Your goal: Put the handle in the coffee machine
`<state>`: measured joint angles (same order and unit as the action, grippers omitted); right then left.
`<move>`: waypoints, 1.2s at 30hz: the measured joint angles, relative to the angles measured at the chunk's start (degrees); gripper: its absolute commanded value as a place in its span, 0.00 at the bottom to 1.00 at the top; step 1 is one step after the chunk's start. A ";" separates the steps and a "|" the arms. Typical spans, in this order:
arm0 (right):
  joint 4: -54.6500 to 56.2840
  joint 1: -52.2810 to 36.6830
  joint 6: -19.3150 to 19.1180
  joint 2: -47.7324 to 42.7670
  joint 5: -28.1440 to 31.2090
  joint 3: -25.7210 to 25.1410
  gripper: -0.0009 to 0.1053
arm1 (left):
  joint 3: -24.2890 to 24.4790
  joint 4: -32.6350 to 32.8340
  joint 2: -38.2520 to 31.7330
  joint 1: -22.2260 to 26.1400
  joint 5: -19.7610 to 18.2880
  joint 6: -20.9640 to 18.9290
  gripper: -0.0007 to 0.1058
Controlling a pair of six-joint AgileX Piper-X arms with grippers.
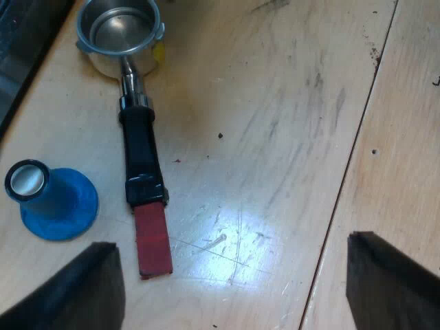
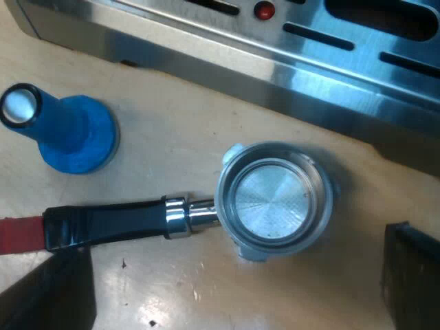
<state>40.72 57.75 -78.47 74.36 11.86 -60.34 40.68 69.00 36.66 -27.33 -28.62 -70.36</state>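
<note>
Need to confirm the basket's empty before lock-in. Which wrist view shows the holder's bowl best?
Right wrist view: it looks straight down into the holder, showing the full rim and bare metal floor. The left wrist view sees the holder at a slant, so less of the floor, though the handle and red end show whole.

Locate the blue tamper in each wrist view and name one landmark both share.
Left wrist view: the blue tamper stands on the wooden table beside the dark handle of the metal holder, not touching it.
Right wrist view: the blue tamper stands between the espresso machine and the dark handle.
Shared landmark: the loose metal holder.
</note>
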 measured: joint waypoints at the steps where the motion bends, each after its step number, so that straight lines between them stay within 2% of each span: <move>1: -0.48 0.00 -0.19 1.06 0.00 0.00 0.81 | 0.00 0.00 0.00 0.00 0.00 0.00 0.65; 10: -3.79 -0.27 -3.13 4.72 -0.27 0.00 0.81 | 0.00 0.00 0.00 0.00 0.00 0.00 0.65; 11: -3.93 -1.14 -4.64 5.46 -2.25 0.00 0.81 | 0.00 0.00 0.00 0.00 0.00 0.00 0.65; 17: -4.25 -5.29 -6.24 7.58 -7.13 0.00 0.81 | 0.00 0.00 0.00 0.00 0.00 0.00 0.65; 22: -4.51 -5.95 -7.79 8.54 -7.74 0.00 0.81 | 0.00 0.00 0.00 0.00 0.00 0.00 0.65; 23: -4.51 -5.92 -9.69 9.60 -7.71 0.00 0.81 | 0.00 0.00 0.00 0.00 0.00 0.00 0.65; 32: -4.84 -6.08 -14.70 13.29 -7.47 0.00 0.81 | 0.00 0.00 0.00 0.00 0.00 0.00 0.65; 36: -4.85 -6.08 -15.40 14.45 -7.47 0.00 0.81 | 0.00 0.00 0.00 0.00 0.00 0.00 0.65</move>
<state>35.87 51.67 -93.86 88.81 4.40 -60.34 40.68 69.00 36.66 -27.33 -28.62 -70.36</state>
